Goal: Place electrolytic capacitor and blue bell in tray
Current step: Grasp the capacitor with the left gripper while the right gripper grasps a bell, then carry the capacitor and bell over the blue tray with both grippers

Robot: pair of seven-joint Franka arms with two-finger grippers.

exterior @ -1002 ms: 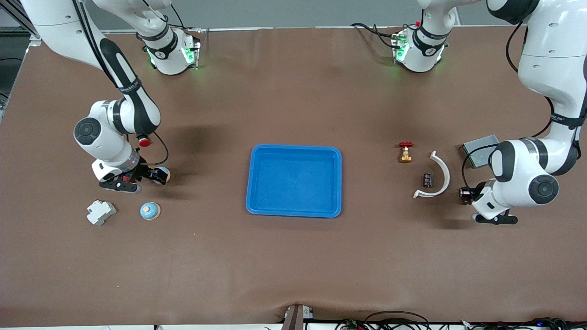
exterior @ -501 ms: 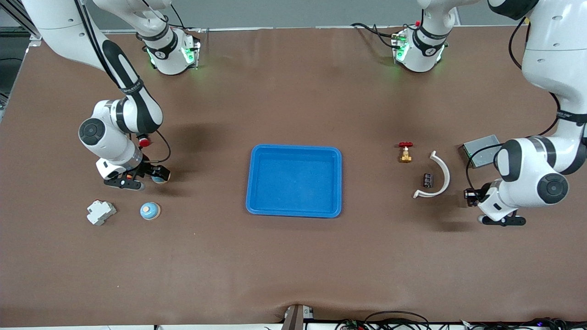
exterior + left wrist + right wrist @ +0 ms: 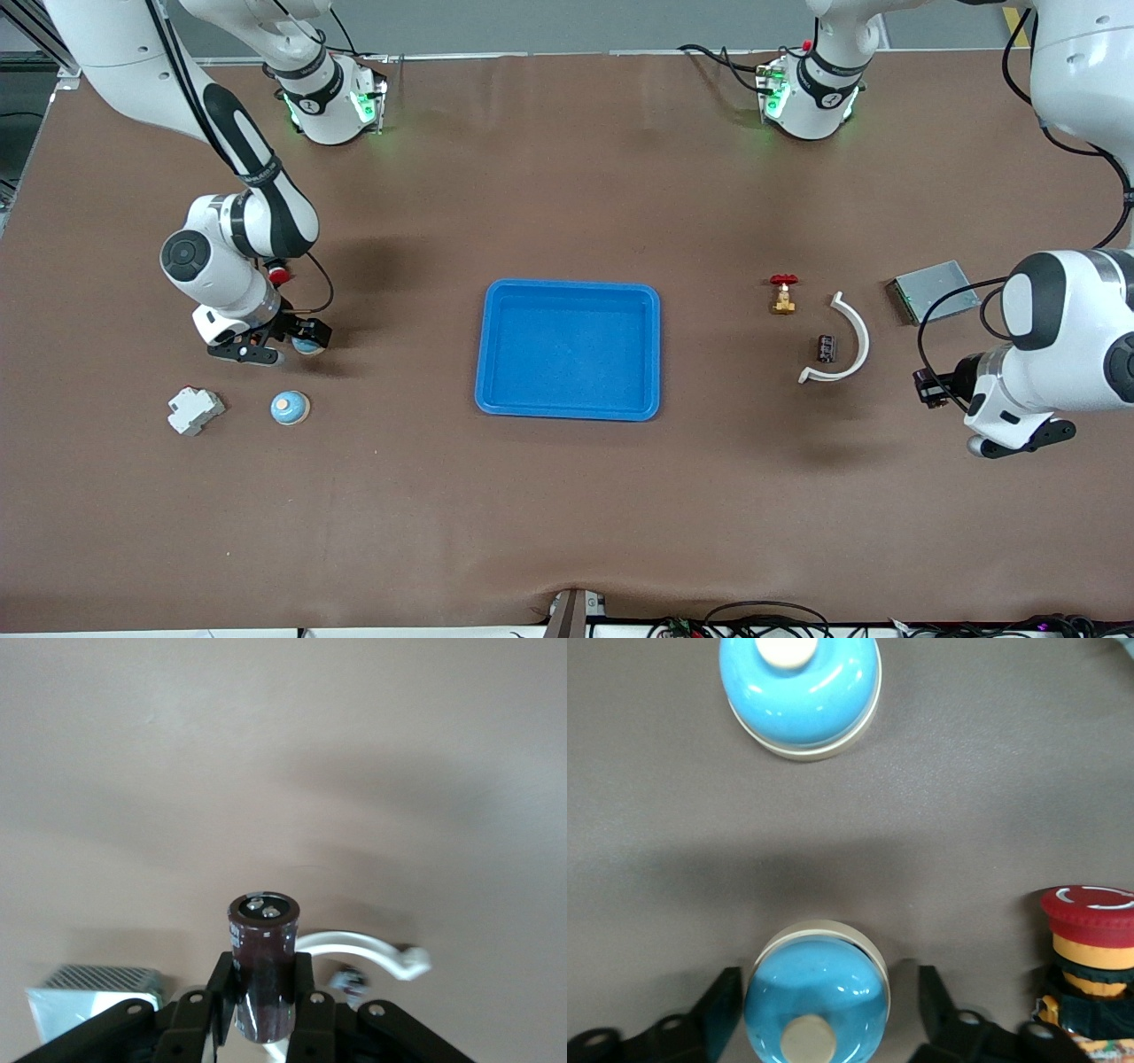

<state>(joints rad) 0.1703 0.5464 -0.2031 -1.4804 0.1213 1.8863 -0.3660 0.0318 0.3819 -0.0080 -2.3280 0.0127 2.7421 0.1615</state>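
Note:
The blue tray (image 3: pixel 484 354) lies empty mid-table. My left gripper (image 3: pixel 928 388) is shut on a dark maroon electrolytic capacitor (image 3: pixel 264 970) and holds it above the table, beside the white curved piece. A second capacitor (image 3: pixel 827 347) lies on the table inside that piece's curve and also shows in the left wrist view (image 3: pixel 351 980). My right gripper (image 3: pixel 306 341) is open, its fingers on either side of a blue bell (image 3: pixel 816 997), with gaps on both sides. Another blue bell (image 3: pixel 290 408) sits nearer the front camera and shows in the right wrist view (image 3: pixel 799 693).
A white curved piece (image 3: pixel 861 330), a brass valve with a red handle (image 3: pixel 783 294) and a grey metal box (image 3: pixel 935 291) lie toward the left arm's end. A white breaker (image 3: pixel 195 410) and a red push-button (image 3: pixel 1090 930) lie near the right gripper.
My left arm has swung away from the curved piece toward its end of the table, carrying the capacitor. My right arm has shifted slightly around the bell.

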